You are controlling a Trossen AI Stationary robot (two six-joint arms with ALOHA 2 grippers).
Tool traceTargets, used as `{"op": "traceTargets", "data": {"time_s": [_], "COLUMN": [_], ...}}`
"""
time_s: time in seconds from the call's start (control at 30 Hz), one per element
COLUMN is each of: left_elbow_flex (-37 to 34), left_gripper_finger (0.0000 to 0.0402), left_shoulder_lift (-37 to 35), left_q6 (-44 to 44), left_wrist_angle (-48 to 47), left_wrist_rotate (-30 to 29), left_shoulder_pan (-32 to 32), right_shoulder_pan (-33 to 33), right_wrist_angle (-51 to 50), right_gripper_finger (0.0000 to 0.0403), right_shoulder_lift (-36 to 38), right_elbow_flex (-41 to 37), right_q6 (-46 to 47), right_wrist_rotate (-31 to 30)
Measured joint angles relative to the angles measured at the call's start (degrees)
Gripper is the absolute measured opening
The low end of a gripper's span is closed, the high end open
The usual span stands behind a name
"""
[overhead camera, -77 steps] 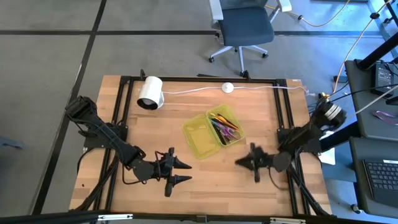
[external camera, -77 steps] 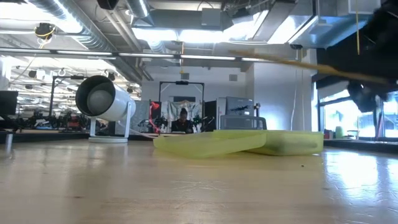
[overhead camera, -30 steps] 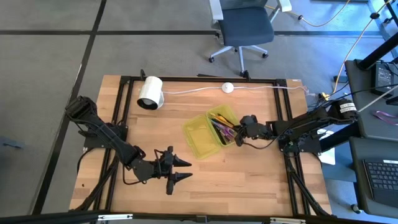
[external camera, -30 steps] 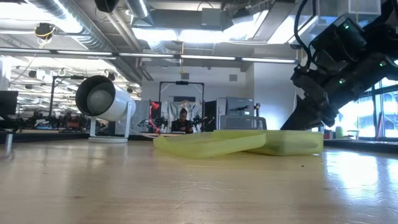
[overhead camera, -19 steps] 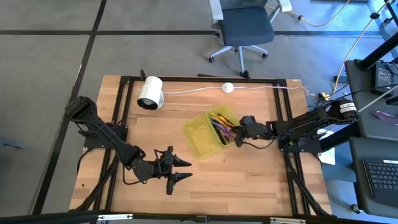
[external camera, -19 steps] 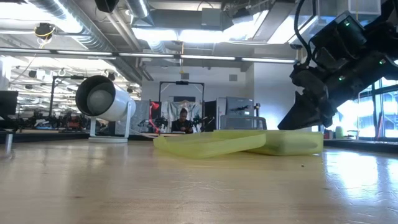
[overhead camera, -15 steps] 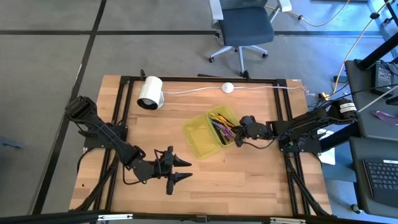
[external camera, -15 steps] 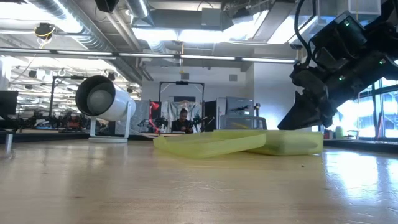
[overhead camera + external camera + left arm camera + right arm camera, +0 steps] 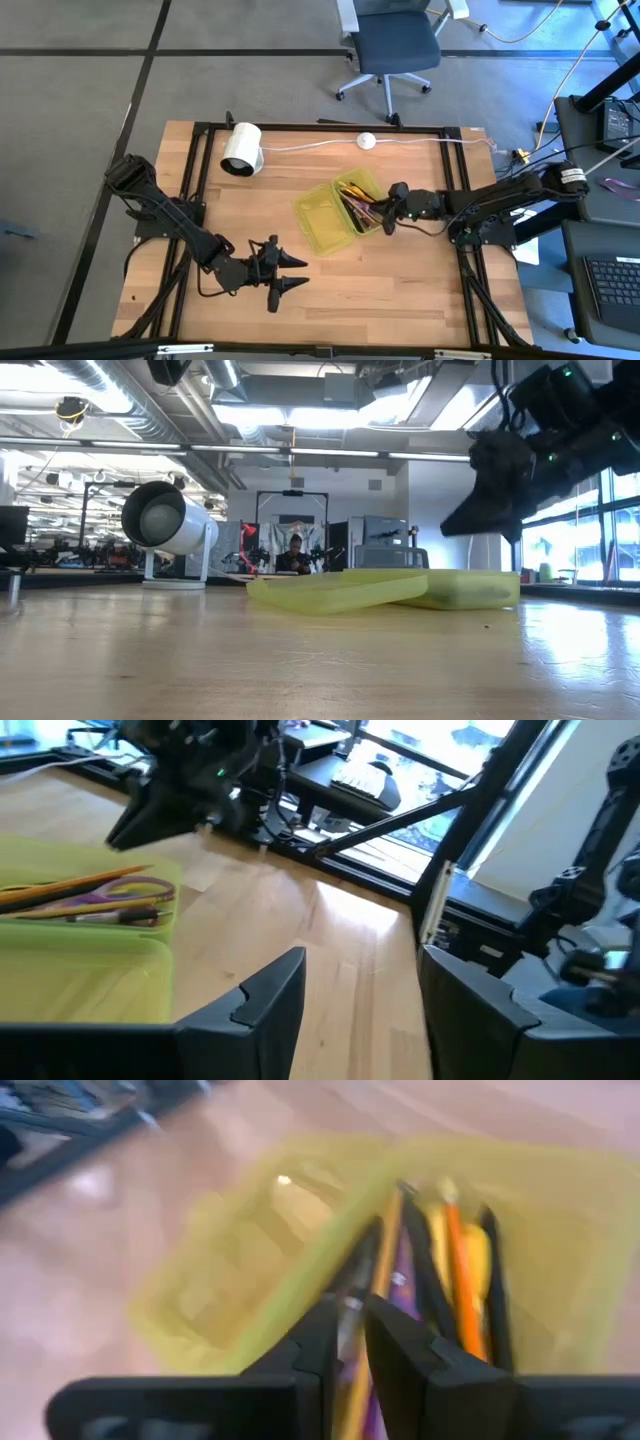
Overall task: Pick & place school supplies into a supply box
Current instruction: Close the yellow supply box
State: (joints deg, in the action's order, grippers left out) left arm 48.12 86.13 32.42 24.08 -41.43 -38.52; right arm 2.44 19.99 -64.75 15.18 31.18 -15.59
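The placing step was judged nearly finished: the right gripper (image 9: 386,215), fingers almost closed and empty, was raised just beside the supply box (image 9: 318,222), where the school supplies (image 9: 358,203) lay. A retreat seemed next (the left gripper (image 9: 296,276), half open, waited apart).

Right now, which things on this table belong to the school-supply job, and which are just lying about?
Part of the job:
- supply box, yellow-green tray
- pens and pencils in its far compartment
- scissors among them
- right gripper at the box's edge

Just lying about:
- white cylinder lamp
- white puck on a cable
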Motion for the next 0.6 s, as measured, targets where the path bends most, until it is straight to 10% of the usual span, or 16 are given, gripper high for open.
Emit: {"op": "traceTargets", "data": {"time_s": [0.6], "left_elbow_flex": [0.0], "left_gripper_finger": [0.0186], "left_shoulder_lift": [0.0], "left_q6": [2.0], "left_wrist_angle": [-1.2], "left_wrist_rotate": [-2.7], "left_shoulder_pan": [0.7], "right_shoulder_pan": [-1.6], "right_wrist_angle": [-0.2], "right_gripper_finger": [0.0059], "right_shoulder_lift": [11.3], "right_elbow_flex": [0.0], "right_q6": [-12.2], "right_wrist_rotate": [4.7]}}
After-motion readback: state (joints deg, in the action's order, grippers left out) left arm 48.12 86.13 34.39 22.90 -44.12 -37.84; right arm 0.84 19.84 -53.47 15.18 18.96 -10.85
